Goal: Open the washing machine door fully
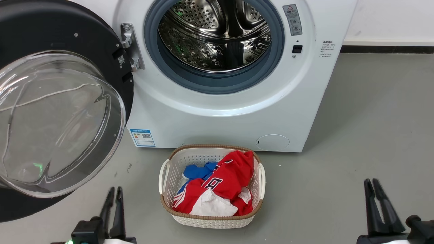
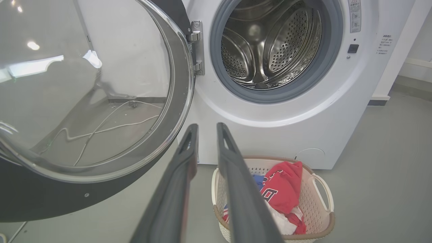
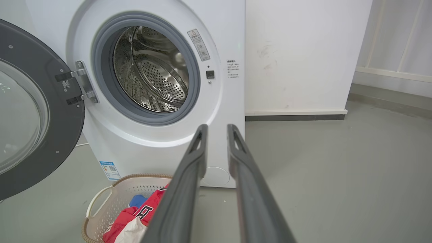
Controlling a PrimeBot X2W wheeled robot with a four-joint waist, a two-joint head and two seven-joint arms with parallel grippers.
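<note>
Head view, door state: the washing machine door stands swung wide open at the upper left of the frame, hanging on its metal hinge at the left edge of the drum opening. Its inner face and clear glass bowl face the camera.

Left gripper, lower left: fingers drawn close, slim gap, pinching nothing, below the door's lower rim and not touching it.

Right gripper, lower right: fingers likewise close together and empty, over bare grey floor, well apart from the door.

White basket, bottom centre, on the floor before the machine, holding red, blue and white clothes.
</note>
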